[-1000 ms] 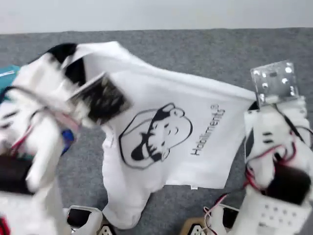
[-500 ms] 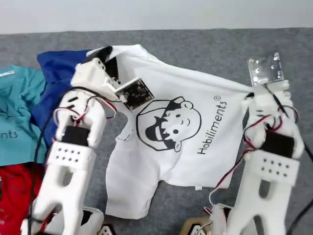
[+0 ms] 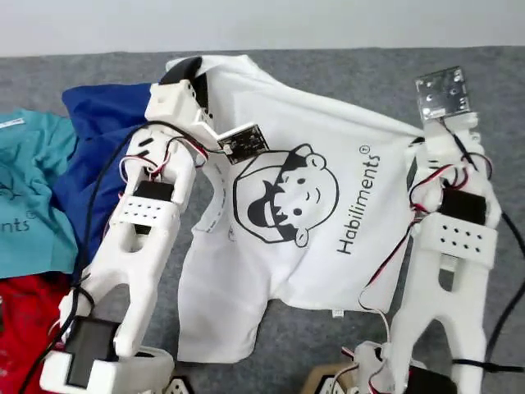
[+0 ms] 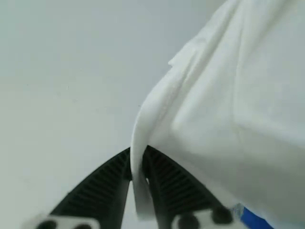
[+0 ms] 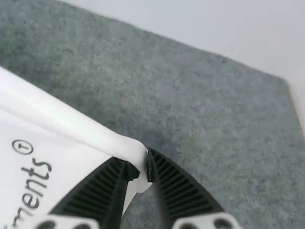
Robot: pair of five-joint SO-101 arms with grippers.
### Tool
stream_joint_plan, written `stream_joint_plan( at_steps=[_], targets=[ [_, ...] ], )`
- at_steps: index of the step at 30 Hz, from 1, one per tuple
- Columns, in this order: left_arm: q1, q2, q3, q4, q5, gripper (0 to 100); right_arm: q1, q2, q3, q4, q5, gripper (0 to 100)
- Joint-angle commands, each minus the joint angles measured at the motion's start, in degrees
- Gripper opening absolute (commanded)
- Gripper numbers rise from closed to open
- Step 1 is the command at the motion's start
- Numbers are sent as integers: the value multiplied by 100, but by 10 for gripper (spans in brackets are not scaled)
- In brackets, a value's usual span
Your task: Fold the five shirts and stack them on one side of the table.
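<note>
Nearest, at the front left corner of the grey bench, a red shirt lies crumpled, its far edge meeting a teal shirt that is spread flat along the left side. Beside the teal one, further in, a blue shirt lies bunched, partly under the left arm. The white shirt takes up the middle of the bench, printed face up, with one loose part trailing toward the front edge between the two arm bases. Its far side is stretched between the two arms. The left pincer is closed on a fold of the white cloth near the collar, and its wrist view shows the black jaws pinching a thin edge of the fabric. The right pincer is closed on the shirt's corner at the right, and its wrist view shows the jaws nipping the hem above the grey surface. Behind the bench stands a pale wall.
</note>
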Motion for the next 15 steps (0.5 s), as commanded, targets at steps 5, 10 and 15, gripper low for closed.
stream_joint_plan(
  at_steps=[5,10,15],
  targets=[
    [79,-571,382,466,-26,32,22,-4,-378,655,26,9],
    [343,-1582,1077,2048,730,115,22,4,-369,1051,18,9],
    [343,-2303,1156,3464,1407,115,22,4,-369,1446,18,9]
  ],
)
